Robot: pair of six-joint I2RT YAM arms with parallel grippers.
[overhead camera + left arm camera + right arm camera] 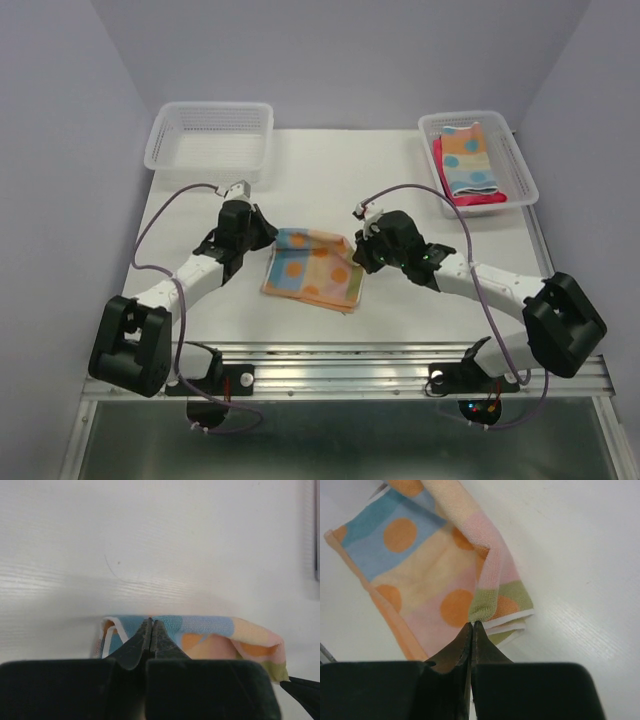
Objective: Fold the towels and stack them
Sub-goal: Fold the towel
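Now, your left claw is pinched fully together on the blue far edge of the patterned towel. Your right claw is likewise closed tight on its green corner. Between them that edge is raised and curled over, while the rest lies flat on the table between your arms. Well beyond, the right basket holds folded towels, a dotted one atop a pink one. The left basket sits at the far left corner.
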